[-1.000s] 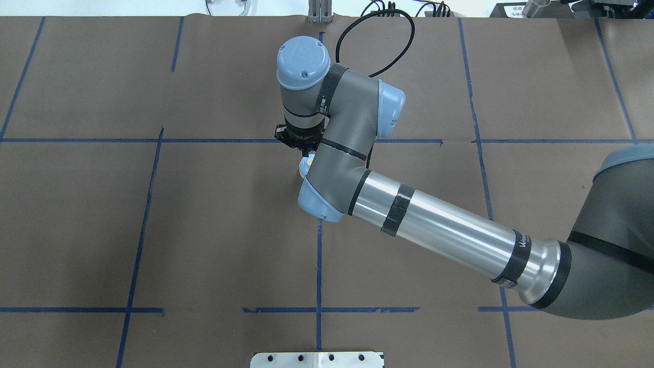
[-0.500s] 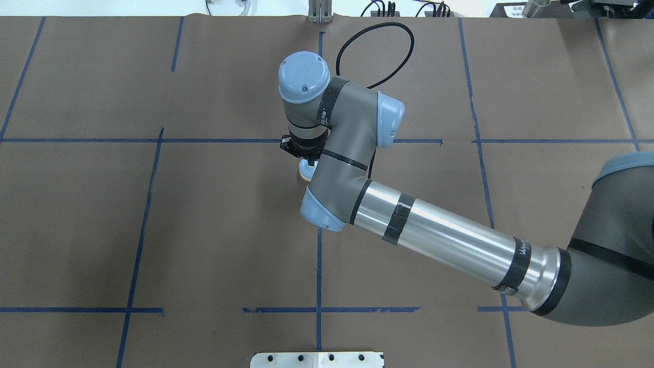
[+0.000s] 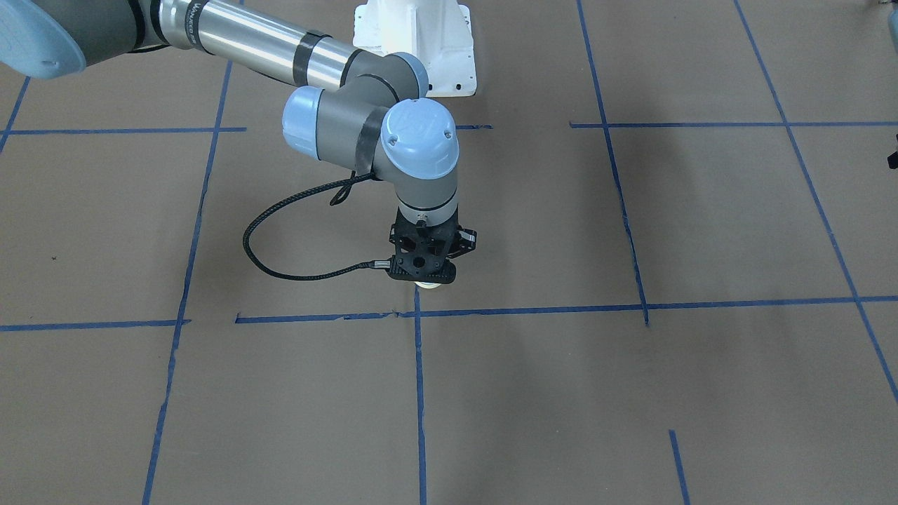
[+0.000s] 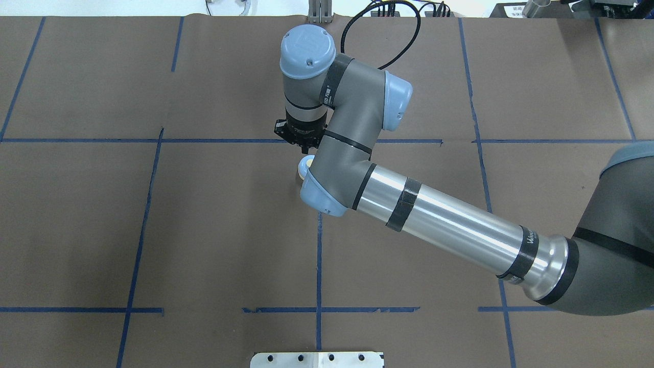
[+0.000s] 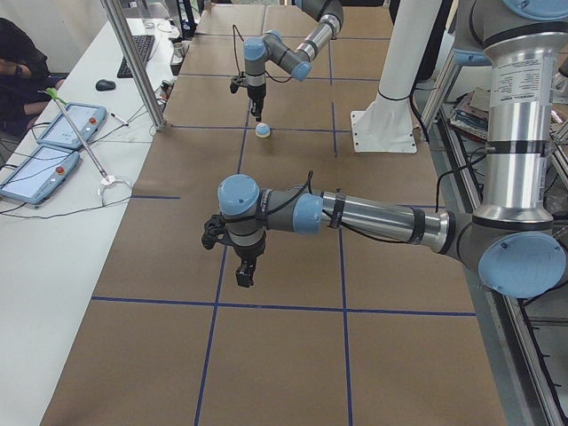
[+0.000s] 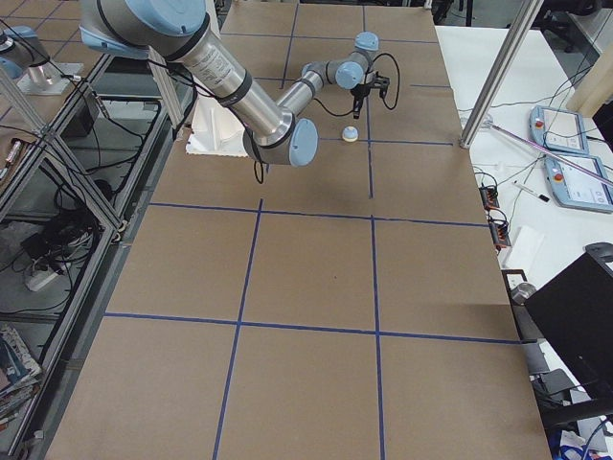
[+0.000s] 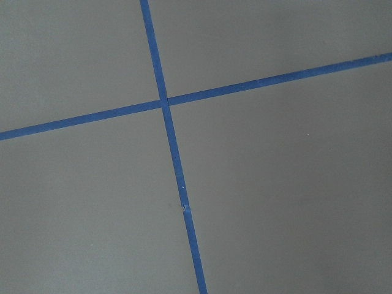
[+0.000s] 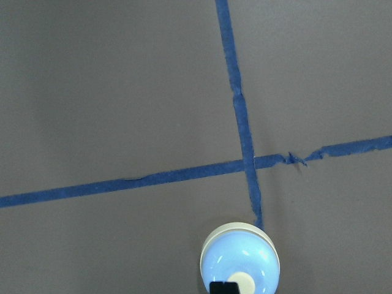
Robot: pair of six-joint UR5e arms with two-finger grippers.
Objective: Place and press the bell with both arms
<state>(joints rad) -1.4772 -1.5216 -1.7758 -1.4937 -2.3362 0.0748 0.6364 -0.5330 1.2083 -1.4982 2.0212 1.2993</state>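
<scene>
The small light-blue bell [image 3: 429, 285] with a cream base stands on the brown table next to a blue tape crossing. It also shows in the overhead view [image 4: 305, 164], half hidden by the right arm, and in the right wrist view [image 8: 239, 260]. My right gripper [image 3: 426, 275] hangs straight above the bell, shut, its black tip [image 8: 223, 288] over the cream button. In the left side view the gripper is lifted clear of the bell [image 5: 263, 131]. My left gripper [image 5: 244, 275] hovers over bare table far from the bell; I cannot tell whether it is open or shut.
Blue tape lines [image 4: 319, 266] divide the brown paper into squares. The white pedestal base [image 3: 421, 42] stands behind the bell. A side table with tablets [image 5: 67, 124] and a person runs along the far edge.
The right gripper went down onto the bell half a second ago and has now risen off it. The bell has stayed in place.
</scene>
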